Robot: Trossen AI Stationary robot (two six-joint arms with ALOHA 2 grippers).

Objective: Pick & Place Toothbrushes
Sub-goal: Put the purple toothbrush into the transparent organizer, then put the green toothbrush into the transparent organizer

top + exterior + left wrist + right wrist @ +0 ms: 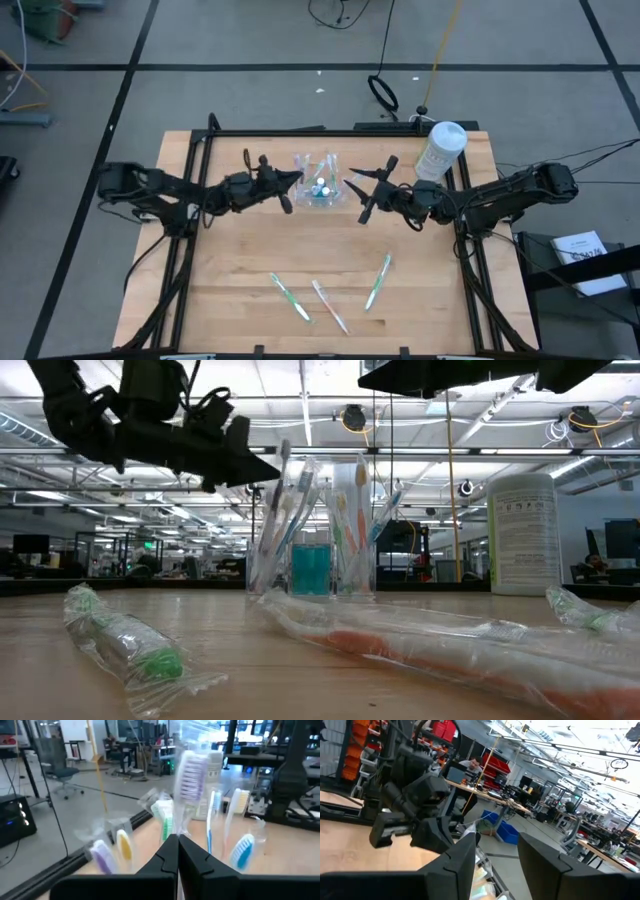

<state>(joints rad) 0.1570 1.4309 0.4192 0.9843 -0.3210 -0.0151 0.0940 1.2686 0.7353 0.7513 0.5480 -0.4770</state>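
Note:
A clear cup [318, 186] stands at the table's far middle with several toothbrushes [345, 520] upright in it, heads up. My left gripper [292, 183] is at the cup's left side, pointing level, shut on a wrapped toothbrush with a purple-and-white head [191, 775]. My right gripper [354, 190] hovers open just right of the cup with nothing between its fingers [470, 855]. Three wrapped toothbrushes lie flat near the front edge: one green [292, 297], one orange-pink [330, 305], one green [377, 280]. My left gripper pinches the toothbrush's neck [181, 827], just below the head, between its two fingertips. The fingers come level from the table's left and lie across the brush. The brush stands upright, head up [284, 455], its lower part down among the brushes in the cup.
A tall white canister [440, 150] stands at the far right of the table. A dark frame rail [330, 131] runs along the far edge. Bare wood lies between the cup and the three loose brushes.

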